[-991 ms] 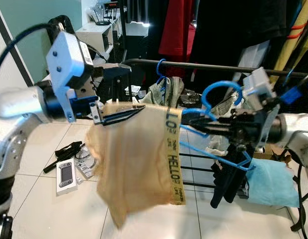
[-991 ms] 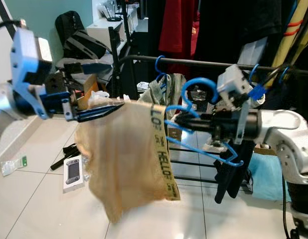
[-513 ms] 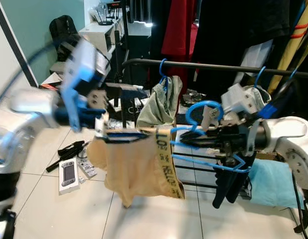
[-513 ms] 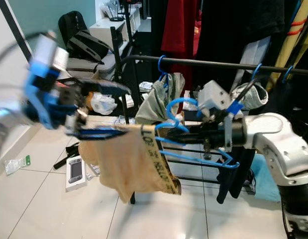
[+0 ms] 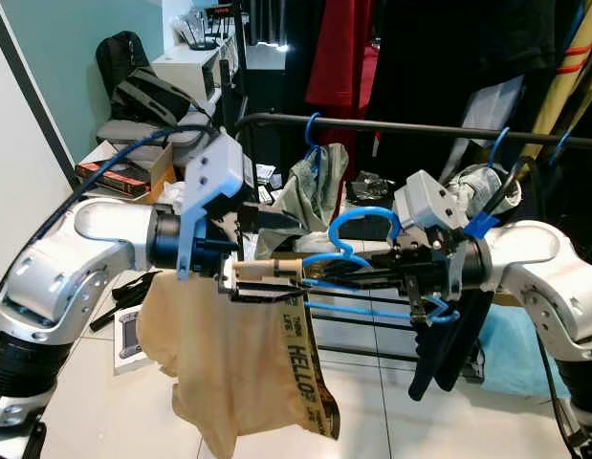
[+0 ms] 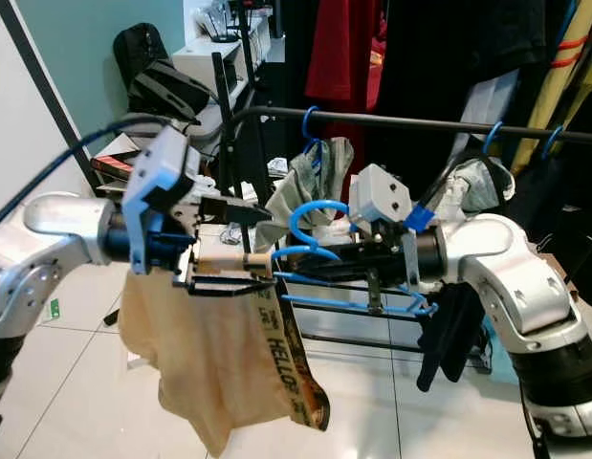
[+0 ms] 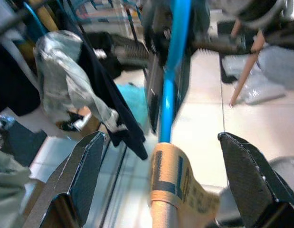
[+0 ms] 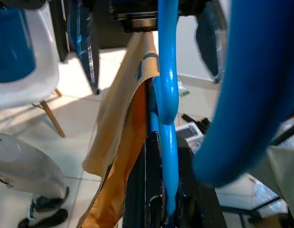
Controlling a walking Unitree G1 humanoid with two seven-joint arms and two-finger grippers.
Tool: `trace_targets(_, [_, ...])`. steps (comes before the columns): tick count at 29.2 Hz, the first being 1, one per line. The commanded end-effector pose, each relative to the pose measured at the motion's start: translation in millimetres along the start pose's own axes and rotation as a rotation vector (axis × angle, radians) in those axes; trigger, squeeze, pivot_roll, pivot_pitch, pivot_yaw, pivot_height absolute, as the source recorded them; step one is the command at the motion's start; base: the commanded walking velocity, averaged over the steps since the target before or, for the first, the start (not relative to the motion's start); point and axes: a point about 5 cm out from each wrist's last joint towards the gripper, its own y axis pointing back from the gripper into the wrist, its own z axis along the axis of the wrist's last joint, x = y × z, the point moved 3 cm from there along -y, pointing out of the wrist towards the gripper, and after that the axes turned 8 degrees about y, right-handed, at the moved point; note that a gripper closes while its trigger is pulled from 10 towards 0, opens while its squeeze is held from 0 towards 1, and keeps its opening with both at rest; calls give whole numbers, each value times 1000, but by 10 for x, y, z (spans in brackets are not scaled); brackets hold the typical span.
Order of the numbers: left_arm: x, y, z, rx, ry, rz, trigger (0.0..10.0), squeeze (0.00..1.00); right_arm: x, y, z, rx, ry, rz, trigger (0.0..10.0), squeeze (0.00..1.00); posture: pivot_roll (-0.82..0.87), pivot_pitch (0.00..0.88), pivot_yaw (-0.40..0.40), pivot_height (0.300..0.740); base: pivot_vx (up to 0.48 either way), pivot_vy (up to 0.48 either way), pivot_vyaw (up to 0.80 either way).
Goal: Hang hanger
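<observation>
One blue hanger [image 5: 372, 277] is clamped by the right gripper [image 5: 319, 274]; one tan garment [image 5: 238, 368] hangs between the left gripper's [image 7: 161, 180] wide-spread fingers

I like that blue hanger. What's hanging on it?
A tan garment with a HELLO band drapes over the blue hanger. The hanger's left end is covered by cloth.
</observation>
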Motion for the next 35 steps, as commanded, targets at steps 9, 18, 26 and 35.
trace_targets(9, [-73, -15, -203, 115, 9, -25, 10000, 0, -14, -55, 64, -20, 35, 7, 10000, 0, -65, 0, 26, 740, 0, 0, 0])
trace_targets(18, [-58, -55, -295, 172, -18, -6, 0, 0, -24, -82, 94, -28, 49, 11, 10000, 0, -66, 0, 25, 740, 0, 0, 0])
trace_targets(26, [-73, -75, -362, 208, -25, -12, 0, 0, -35, -111, 129, -37, 63, 12, 10000, 0, -67, 0, 28, 740, 0, 0, 0])
trace_targets(35, [-94, -104, -406, 238, -35, -21, 0, 0, -80, -141, 193, -54, 88, -9, 10000, 0, -67, 0, 29, 740, 0, 0, 0])
